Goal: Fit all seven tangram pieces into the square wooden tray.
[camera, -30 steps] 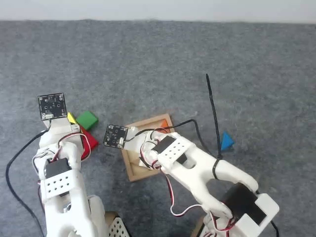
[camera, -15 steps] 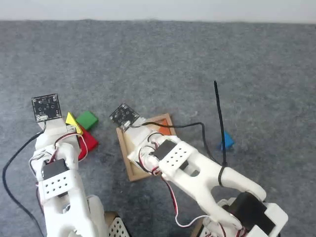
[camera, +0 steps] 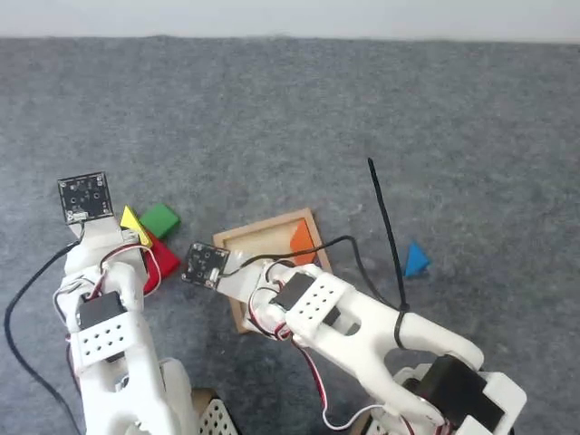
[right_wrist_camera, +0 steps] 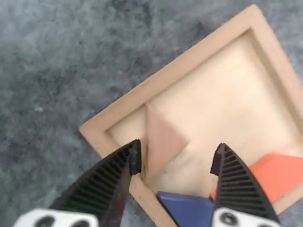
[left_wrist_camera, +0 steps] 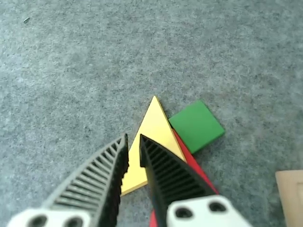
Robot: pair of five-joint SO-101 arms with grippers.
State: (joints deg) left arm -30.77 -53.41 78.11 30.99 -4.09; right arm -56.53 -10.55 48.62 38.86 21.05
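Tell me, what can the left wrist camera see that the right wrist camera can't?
The left wrist view has the left gripper over a yellow triangle, which lies on a red piece next to a green square.

The right wrist view has instead the open right gripper above the wooden tray, with a pale triangle, a dark blue piece and an orange piece inside.

Both have the grey mat, and a tan corner, likely the tray's, peeks into the left wrist view.
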